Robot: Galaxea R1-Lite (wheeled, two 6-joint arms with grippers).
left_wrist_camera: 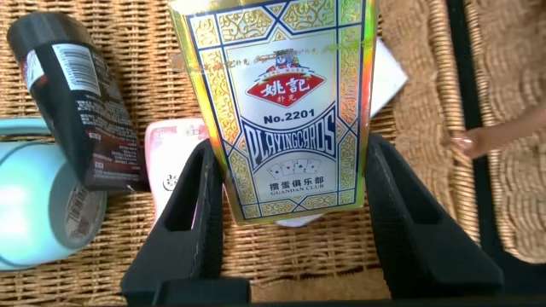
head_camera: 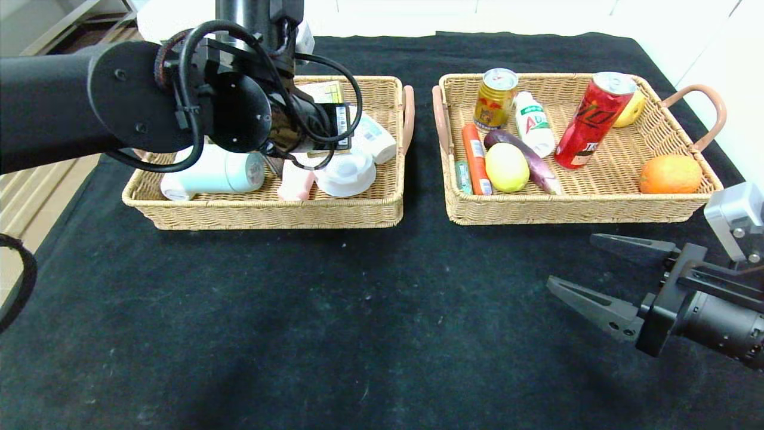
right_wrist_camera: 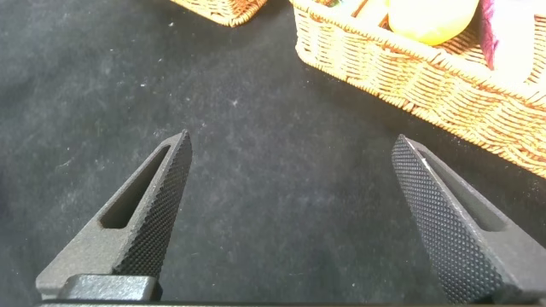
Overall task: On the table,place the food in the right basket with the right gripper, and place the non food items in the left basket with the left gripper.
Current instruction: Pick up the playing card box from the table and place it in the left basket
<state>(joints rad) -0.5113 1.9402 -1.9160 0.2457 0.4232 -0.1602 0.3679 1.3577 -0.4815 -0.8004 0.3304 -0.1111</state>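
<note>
My left gripper (head_camera: 298,128) is over the left basket (head_camera: 262,209), shut on a gold and blue playing card box (left_wrist_camera: 286,102), with a finger against each long side. The box also shows in the head view (head_camera: 325,92). Under it in the basket lie a black tube (left_wrist_camera: 77,102), a white jar (head_camera: 215,173), a pink pack (head_camera: 295,182) and a white round container (head_camera: 346,173). My right gripper (head_camera: 570,260) is open and empty, low over the black table near the front right; it also shows in the right wrist view (right_wrist_camera: 292,141).
The right basket (head_camera: 573,209) holds a gold can (head_camera: 495,98), a red can (head_camera: 594,119), a white bottle (head_camera: 534,122), an eggplant (head_camera: 525,155), a lemon (head_camera: 507,167), a sausage (head_camera: 476,158) and an orange (head_camera: 669,174). Black cloth covers the table (head_camera: 298,328).
</note>
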